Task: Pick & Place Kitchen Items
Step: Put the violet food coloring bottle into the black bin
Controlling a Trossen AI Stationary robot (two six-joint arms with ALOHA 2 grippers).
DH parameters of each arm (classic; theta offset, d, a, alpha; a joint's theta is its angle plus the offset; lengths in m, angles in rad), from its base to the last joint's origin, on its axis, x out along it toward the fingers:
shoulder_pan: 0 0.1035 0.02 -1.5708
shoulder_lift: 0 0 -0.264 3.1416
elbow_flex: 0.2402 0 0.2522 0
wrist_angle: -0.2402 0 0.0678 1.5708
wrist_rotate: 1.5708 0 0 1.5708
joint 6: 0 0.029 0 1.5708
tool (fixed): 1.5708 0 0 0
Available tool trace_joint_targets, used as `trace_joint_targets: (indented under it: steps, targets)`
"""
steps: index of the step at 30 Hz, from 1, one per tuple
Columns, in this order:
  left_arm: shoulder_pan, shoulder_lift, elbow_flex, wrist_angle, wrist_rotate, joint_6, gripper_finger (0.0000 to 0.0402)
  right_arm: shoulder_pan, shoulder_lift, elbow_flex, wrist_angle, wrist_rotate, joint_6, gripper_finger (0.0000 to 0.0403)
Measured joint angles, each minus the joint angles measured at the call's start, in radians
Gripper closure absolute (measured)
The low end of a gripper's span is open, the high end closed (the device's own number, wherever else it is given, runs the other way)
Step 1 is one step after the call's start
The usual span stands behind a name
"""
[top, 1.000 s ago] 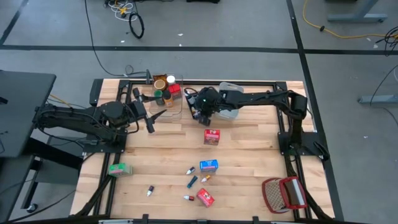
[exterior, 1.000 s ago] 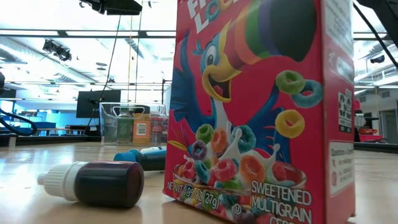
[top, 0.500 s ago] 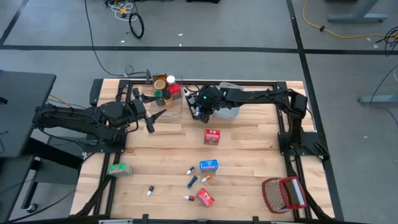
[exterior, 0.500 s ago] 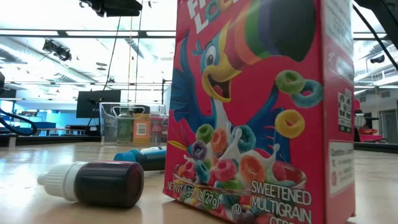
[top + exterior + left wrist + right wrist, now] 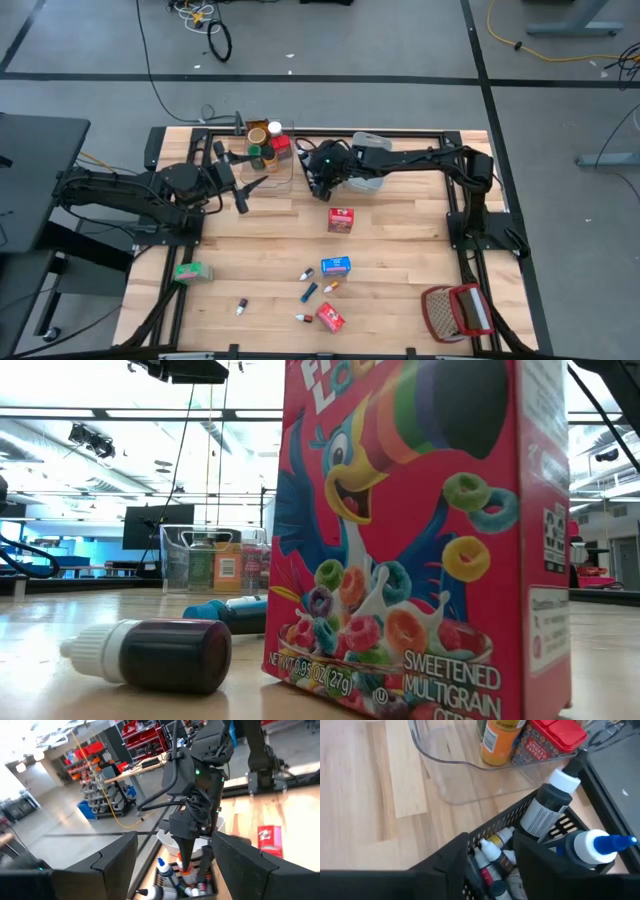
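Grey floor [image 5: 560, 110] crossed by dark lines, cables [image 5: 205, 25] strewn, red shelving [image 5: 135, 730] beyond.

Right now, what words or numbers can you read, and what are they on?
"SWEETENED MULTIGRAIN" on the red cereal box, low on its front.
"NET WT 0.95 OZ (27g)" along the same box's bottom edge.
The big name at the box's top is cut off.
"SMOKED PAPRIKA" on the red-lidded tin. Labels on the orange jar and black bottle are too blurred to read.

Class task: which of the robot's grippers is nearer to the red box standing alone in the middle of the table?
The right gripper, hovering just beyond the red box over the black bin. The left gripper waits farther off to the side.
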Motion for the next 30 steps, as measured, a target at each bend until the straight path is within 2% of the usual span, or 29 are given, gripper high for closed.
trace_joint_targets:
  steps: [5,10,15,22,30]
  targets:
    - [0.000,0.000,0.000,0.000,0.000,0.105,0.0138,0.016,0.000,0.000,0.005,0.023,-0.005,0.0189]
    - [0.000,0.000,0.000,0.000,0.000,0.140,0.0138,0.038,0.000,0.000,0.026,0.026,-0.018,0.0166]
    - [0.000,0.000,0.000,0.000,0.000,0.138,0.0138,0.047,0.000,0.000,0.032,0.027,-0.039,0.0163]
    - [0.000,0.000,0.000,0.000,0.001,0.137,0.0138,0.049,0.000,0.000,0.069,0.092,-0.060,0.0163]
    - [0.000,0.000,0.000,0.000,0.001,0.136,0.0138,0.049,-0.001,0.000,0.117,0.067,-0.083,0.0163]
